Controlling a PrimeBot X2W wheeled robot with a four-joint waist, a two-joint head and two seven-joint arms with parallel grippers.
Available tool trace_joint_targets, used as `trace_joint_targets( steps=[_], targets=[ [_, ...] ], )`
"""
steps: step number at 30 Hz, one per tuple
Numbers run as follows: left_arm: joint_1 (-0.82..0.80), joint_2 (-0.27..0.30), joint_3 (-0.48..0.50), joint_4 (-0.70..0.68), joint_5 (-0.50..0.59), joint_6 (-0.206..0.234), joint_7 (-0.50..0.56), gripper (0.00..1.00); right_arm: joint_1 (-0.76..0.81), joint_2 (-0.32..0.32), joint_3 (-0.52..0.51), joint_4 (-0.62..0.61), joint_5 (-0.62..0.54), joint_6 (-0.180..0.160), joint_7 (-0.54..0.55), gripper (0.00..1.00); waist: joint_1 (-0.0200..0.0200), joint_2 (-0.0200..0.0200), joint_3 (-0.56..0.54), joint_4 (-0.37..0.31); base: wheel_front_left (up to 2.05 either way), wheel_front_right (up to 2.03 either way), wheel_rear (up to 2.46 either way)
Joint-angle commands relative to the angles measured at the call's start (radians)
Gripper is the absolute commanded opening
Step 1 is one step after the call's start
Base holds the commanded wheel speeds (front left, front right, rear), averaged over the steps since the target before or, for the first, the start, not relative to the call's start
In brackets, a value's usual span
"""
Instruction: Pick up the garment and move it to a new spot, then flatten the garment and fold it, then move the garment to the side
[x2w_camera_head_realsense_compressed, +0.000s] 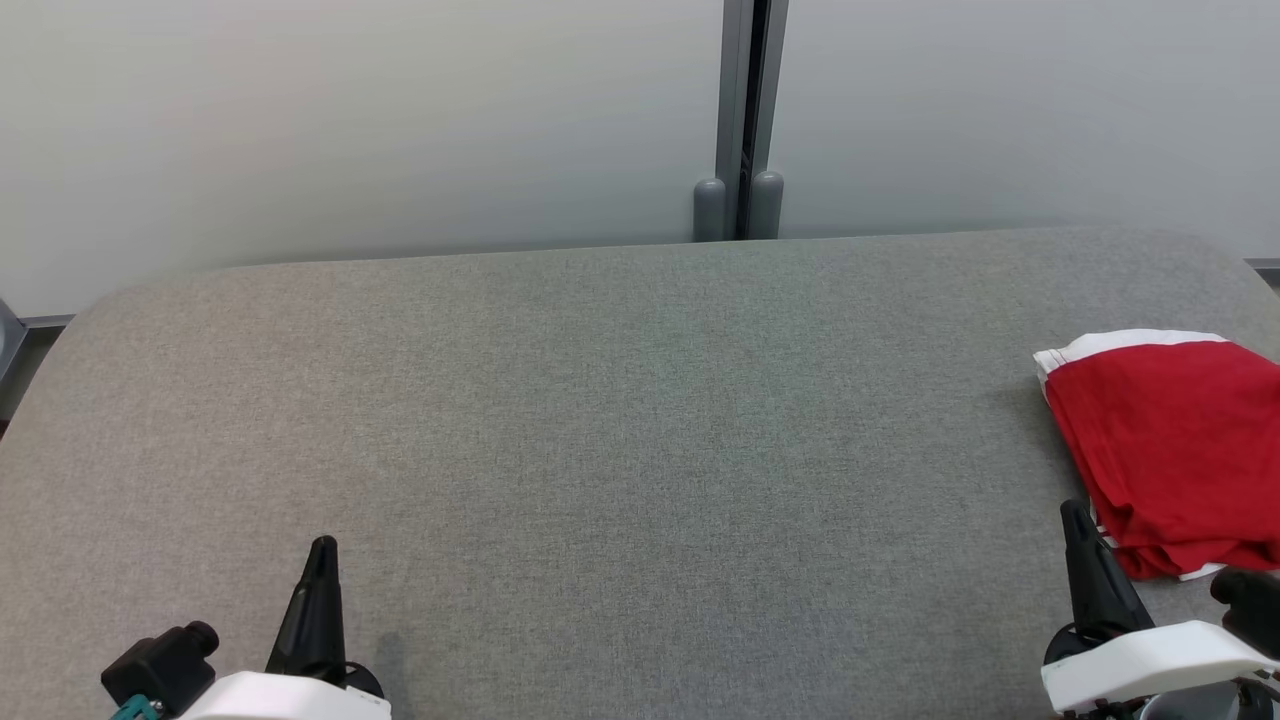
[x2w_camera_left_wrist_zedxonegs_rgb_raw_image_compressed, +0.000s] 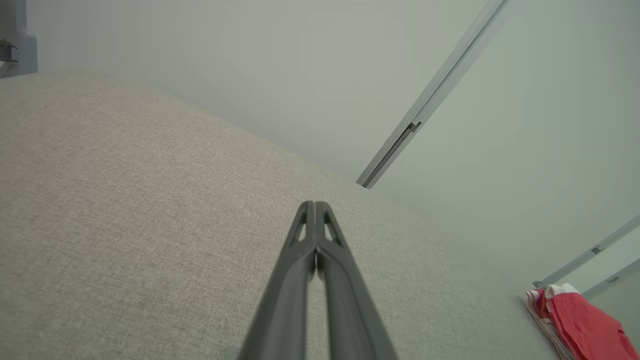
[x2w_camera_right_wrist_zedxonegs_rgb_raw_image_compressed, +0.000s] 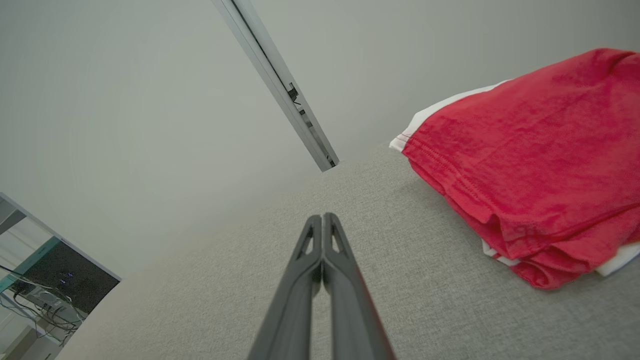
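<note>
Likeliest slip, I judge: the dark two-fingered right gripper (x2w_camera_head_realsense_compressed: 1075, 515), clenched empty at 5 o'clock, lies just beside the folded red cloth garment (x2w_camera_head_realsense_compressed: 1175, 450) with white trim at 3 o'clock and could snag its layers. The left gripper (x2w_camera_head_realsense_compressed: 323, 552), likewise clenched empty, rests low at 7 o'clock, both pointing across the grey fabric surface (x2w_camera_head_realsense_compressed: 600, 400).

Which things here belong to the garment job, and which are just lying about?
Job: red garment, folded, near the right edge of the grey padded table; left gripper and right gripper, fingers shut, holding nothing.
Just there: grey post between the wall panels; desk with cables off to one side.
</note>
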Motion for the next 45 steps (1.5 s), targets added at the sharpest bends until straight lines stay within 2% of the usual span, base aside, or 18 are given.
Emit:
trace_joint_targets(
  steps=[1, 21, 45],
  targets=[
    [-0.038, 0.005, 0.009, -0.013, -0.037, -0.005, 0.007, 0.00, -0.028, -0.004, -0.012, -0.018, 0.036, 0.000, 0.009, 0.00, 0.0000, 0.0000, 0.000, 0.000, 0.00, 0.00, 0.00],
    [-0.071, 0.007, 0.042, -0.010, -0.321, -0.021, 0.086, 0.00, -0.044, 0.009, -0.051, -0.022, 0.312, 0.000, 0.088, 0.00, 0.0000, 0.0000, 0.001, 0.001, 0.00, 0.00, 0.00],
    [-0.100, 0.009, 0.070, -0.005, -0.570, -0.032, 0.157, 0.00, -0.058, 0.022, -0.085, -0.023, 0.553, 0.000, 0.159, 0.00, 0.0000, 0.0000, 0.002, 0.002, 0.00, 0.00, 0.00]
  ],
)
